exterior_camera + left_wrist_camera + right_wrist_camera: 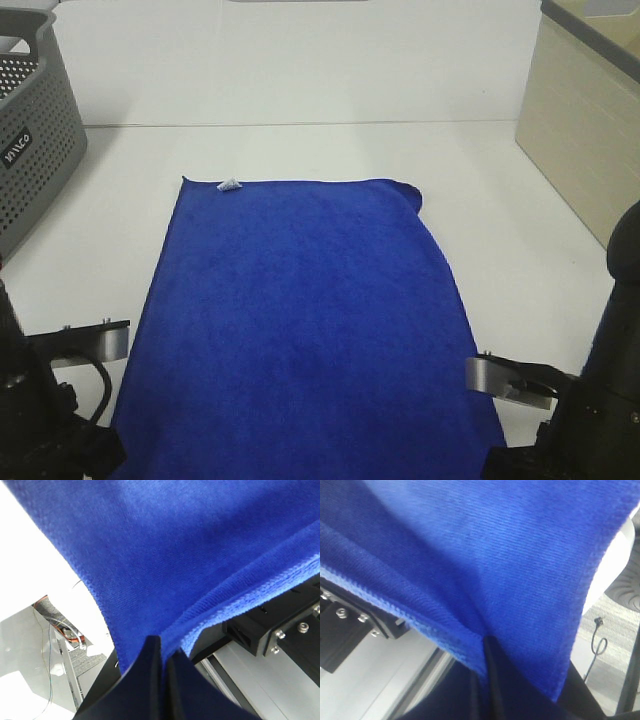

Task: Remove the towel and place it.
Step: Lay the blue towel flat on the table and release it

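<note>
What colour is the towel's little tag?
White tag on the blue towel; clearest from the exterior high view.

A grey basket (35, 130) with perforated walls and white lettering on its side stands at the far left corner of the white table (300, 150), partly cut off by the edge of the high view. A beige box (585, 120) with a darker rim stands at the far right, well apart from the basket. Beyond the table edge, the wrist views show thin wires (62, 630) on one side and a looped black cable (597, 645) on the other.
</note>
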Action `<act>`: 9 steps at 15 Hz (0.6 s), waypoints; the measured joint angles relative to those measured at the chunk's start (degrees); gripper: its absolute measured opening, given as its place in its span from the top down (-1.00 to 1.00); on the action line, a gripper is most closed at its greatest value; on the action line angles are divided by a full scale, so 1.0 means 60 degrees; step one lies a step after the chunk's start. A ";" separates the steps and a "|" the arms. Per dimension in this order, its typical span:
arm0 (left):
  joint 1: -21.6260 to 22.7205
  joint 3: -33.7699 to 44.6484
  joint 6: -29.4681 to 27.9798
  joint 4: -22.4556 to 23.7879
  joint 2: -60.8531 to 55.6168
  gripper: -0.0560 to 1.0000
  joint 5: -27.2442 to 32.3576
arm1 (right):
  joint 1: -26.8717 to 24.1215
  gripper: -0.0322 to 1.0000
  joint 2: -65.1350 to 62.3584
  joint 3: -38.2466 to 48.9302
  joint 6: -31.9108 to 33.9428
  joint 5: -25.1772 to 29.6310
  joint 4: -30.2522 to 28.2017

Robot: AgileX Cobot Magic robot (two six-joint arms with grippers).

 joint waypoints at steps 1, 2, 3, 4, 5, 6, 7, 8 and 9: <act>0.0000 0.0000 0.0076 -0.0048 0.0191 0.89 -0.0057 | 0.0000 0.91 0.0172 0.0029 -0.0076 -0.0048 0.0000; 0.0000 0.0019 0.0115 -0.0095 0.0372 0.89 -0.0181 | 0.0000 0.91 0.0296 0.0029 -0.0095 -0.0086 0.0019; 0.0000 0.0029 0.0143 -0.0134 0.0544 0.89 -0.0258 | -0.0010 0.87 0.0334 0.0029 -0.0153 -0.0143 0.0038; 0.0000 0.0029 0.0143 -0.0134 0.0544 0.89 -0.0258 | -0.0010 0.87 0.0334 0.0029 -0.0153 -0.0143 0.0038; 0.0000 0.0029 0.0143 -0.0105 0.0544 0.89 -0.0267 | -0.0019 0.84 0.0334 0.0038 -0.0153 -0.0153 -0.0010; 0.0000 0.0048 0.0143 -0.0019 0.0544 0.89 -0.0267 | -0.0019 0.78 0.0334 0.0038 -0.0153 -0.0172 -0.0076; 0.0019 0.0048 0.0143 0.0229 0.0544 0.86 -0.0267 | -0.0019 0.73 0.0334 0.0048 -0.0153 -0.0191 -0.0449; 0.0029 0.0057 0.0143 0.0248 0.0544 0.81 -0.0267 | -0.0029 0.69 0.0334 0.0067 -0.0153 -0.0191 -0.0649; 0.0029 0.0057 0.0143 0.0181 0.0544 0.74 -0.0258 | -0.0038 0.65 0.0334 0.0067 -0.0153 -0.0201 -0.0754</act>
